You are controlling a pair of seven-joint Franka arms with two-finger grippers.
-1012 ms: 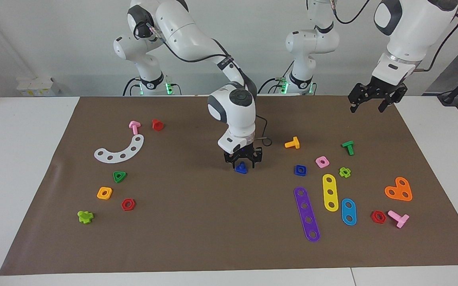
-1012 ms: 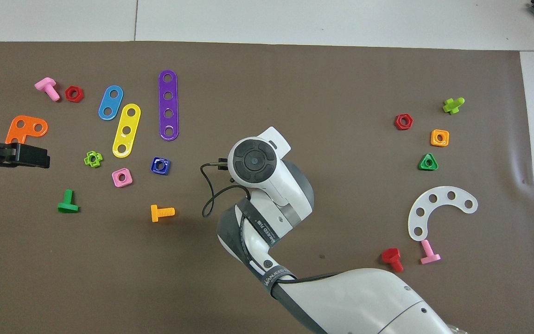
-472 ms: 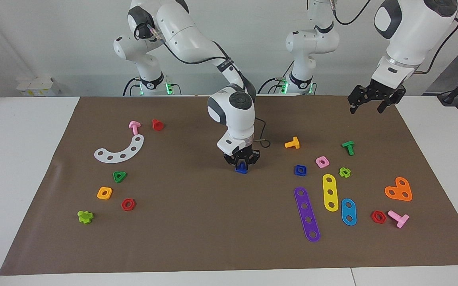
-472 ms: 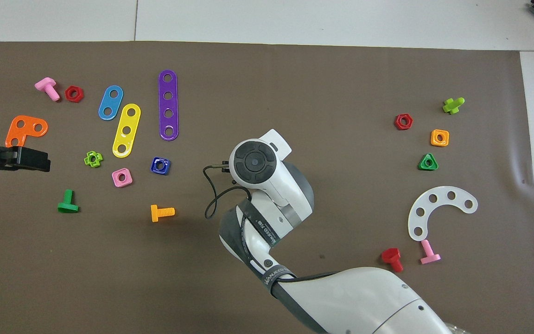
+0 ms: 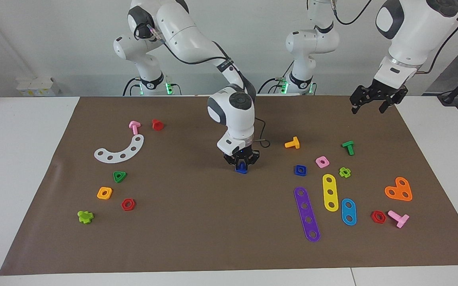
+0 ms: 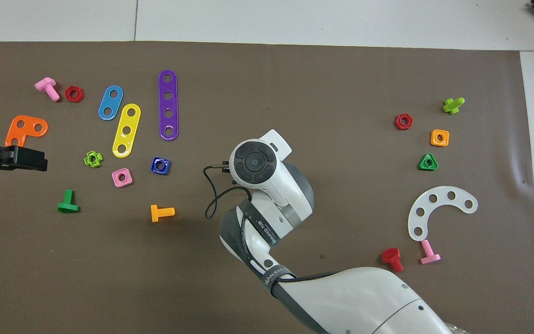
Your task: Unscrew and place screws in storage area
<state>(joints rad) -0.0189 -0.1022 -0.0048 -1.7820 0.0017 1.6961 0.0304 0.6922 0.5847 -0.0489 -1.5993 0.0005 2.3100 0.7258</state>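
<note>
Facing view: my right gripper point(image 5: 242, 165) down at mat point(image 5: 197, 222) centre, fingers pinching blue bolt point(image 5: 241, 169), bolt touching mat. Storage patch point(image 5: 141, 174) well toward right arm's end from gripper. My left gripper point(image 5: 373, 102) waits raised over mat corner, fingers spread, holding nothing.

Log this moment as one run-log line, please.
right claw: shut on blue bolt, mid-mat | left claw: open, waiting over mat edge | storage area: no blue bolt yet

mat point(image 5: 197, 230): matt brown paper (faintly creased) | blue bolt point(image 5: 241, 169): glossy plastic | arm shells: smooth white
</note>
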